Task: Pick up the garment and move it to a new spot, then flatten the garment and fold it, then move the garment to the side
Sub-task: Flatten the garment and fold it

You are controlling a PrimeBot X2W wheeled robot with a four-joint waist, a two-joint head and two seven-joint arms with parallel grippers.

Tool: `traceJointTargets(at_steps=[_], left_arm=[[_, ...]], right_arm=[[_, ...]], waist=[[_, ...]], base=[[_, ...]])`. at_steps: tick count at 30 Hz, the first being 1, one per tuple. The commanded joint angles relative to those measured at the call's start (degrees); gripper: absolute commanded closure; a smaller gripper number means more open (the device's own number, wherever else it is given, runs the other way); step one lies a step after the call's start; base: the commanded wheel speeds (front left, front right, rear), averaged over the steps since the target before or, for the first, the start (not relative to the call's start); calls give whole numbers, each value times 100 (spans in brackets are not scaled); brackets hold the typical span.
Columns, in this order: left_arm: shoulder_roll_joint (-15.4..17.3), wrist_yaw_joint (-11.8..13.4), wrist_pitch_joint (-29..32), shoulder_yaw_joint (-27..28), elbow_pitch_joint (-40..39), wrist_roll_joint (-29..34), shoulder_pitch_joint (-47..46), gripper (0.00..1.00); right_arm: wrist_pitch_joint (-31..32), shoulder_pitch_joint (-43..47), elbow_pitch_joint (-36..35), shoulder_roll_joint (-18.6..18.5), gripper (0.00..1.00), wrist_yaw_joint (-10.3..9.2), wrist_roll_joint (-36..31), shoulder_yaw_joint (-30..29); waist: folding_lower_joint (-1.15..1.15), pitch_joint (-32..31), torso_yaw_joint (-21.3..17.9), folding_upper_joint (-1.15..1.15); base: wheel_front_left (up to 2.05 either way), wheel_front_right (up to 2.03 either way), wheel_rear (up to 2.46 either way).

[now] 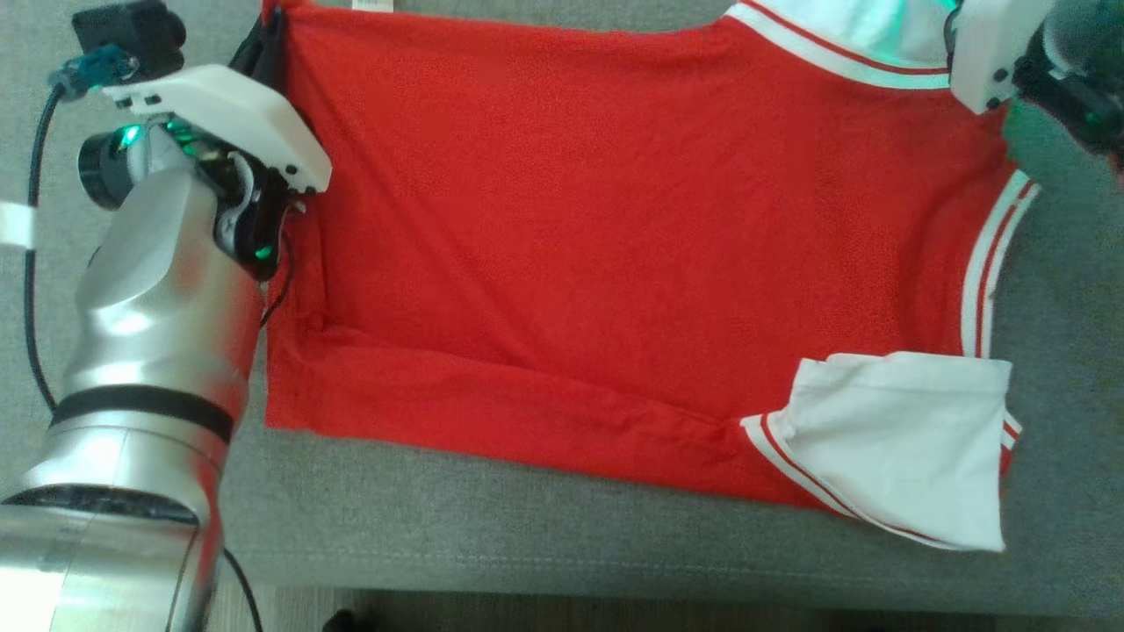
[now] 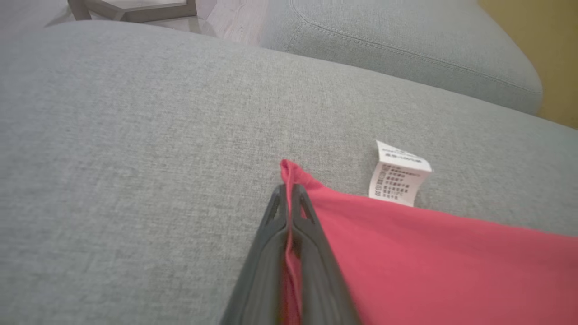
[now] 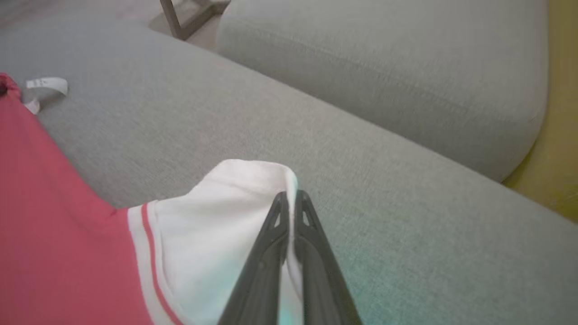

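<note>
We find the garment (image 1: 562, 219), red w/ white sleeves, spread near flat on the grey cushion (image 1: 439, 535) across the centre of the head view, one sleeve (image 1: 904, 439) lying folded at lower right. L gripper (image 2: 289, 192), bottom centre of its wrist view, is clenched on the red hem corner (image 2: 289, 169), w/ a white care label (image 2: 397, 176) just beside it to the right. R gripper (image 3: 292, 198), bottom centre of its own view, is clenched on the edge of the other sleeve (image 3: 216, 216), at the head view's upper right.
</note>
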Motion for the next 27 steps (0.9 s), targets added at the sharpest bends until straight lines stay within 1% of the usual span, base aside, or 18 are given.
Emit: traceJointTargets(at_steps=[1, 9, 14, 17, 20, 24, 25, 27], left_arm=[[305, -2, -88, 82, -97, -29, -31, 100], [467, -4, -273, 49, -244, -25, 215, 100], [550, 28, -350, 75, -485, -75, 612, 100], [611, 85, -396, 112, -715, -112, 973, 100], [673, 169, -437, 197, -1026, -182, 1405, 100], [731, 284, -463, 338, -1510, -324, 2081, 100], [731, 284, -463, 338, -1510, -324, 2081, 100], [776, 363, -463, 400, -1757, -383, 2420, 100]], right_arm=[[-177, 25, -164, -121, 100, 37, 29, -36], [-947, 192, -408, -280, 100, 37, -4, 106], [-1240, 629, -691, -333, 100, 37, -33, 92], [-1347, 1110, -995, -369, 100, 37, -87, 5], [-1436, 1766, -1342, -374, 100, 37, -129, -222], [-1522, 2833, -1746, -227, 100, 37, -209, -652], [-1522, 2833, -1746, -227, 100, 37, -209, -652], [-1554, 3397, -1890, -81, 100, 37, -250, -947]], waist=[[0, -95, -35, 0], [0, -507, -131, 0], [0, -789, -200, 0], [0, -936, -266, 0], [0, -1059, -336, 0], [0, -1190, -427, 0], [0, -1190, -427, 0], [0, -1254, -451, 0]], base=[[0, 0, 0], [0, 0, 0], [0, 0, 0], [0, 0, 0], [0, 0, 0], [0, 0, 0], [0, 0, 0], [0, 0, 0]])
